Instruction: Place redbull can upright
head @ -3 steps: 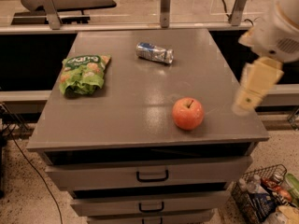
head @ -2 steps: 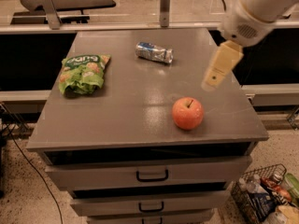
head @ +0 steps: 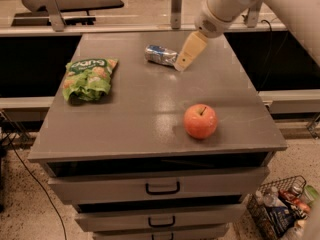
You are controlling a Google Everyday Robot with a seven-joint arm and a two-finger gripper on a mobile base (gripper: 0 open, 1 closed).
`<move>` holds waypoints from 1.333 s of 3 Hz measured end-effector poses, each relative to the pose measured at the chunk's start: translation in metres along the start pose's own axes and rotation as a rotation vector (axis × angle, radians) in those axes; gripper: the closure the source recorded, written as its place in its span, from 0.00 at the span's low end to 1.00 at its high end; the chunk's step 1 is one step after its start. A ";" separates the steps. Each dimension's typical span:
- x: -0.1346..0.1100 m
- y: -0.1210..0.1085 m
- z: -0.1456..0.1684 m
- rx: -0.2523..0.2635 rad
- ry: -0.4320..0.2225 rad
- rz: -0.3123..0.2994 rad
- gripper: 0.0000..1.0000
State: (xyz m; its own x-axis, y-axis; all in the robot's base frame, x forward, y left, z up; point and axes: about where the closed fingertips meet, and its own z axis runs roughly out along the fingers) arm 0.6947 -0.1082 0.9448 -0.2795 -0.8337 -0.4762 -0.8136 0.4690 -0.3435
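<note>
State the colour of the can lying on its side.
Redbull can: silver and blue, shown in the camera view; the gripper sits just beside it.

I read the redbull can [head: 160, 55] as shiny metal; gripper [head: 182, 61] just beside it — smooth matt cream plastic. The bench [head: 130, 109]: grey, smooth, faint sheen. The snack bag [head: 89, 78] — glossy crinkled film. The apple [head: 200, 121]: smooth, slightly glossy.

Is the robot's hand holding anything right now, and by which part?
Nothing seems held: the hand hovers by the end of the redbull can, lying on its side.
</note>
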 end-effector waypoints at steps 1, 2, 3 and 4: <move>-0.031 -0.019 0.043 0.010 -0.045 0.031 0.00; -0.053 -0.030 0.084 -0.011 -0.051 0.067 0.00; -0.062 -0.033 0.119 -0.042 -0.020 0.096 0.00; -0.066 -0.027 0.143 -0.080 0.021 0.109 0.00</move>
State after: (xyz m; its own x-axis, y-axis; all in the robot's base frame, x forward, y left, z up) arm 0.8080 -0.0238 0.8701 -0.3783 -0.7856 -0.4897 -0.8157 0.5330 -0.2250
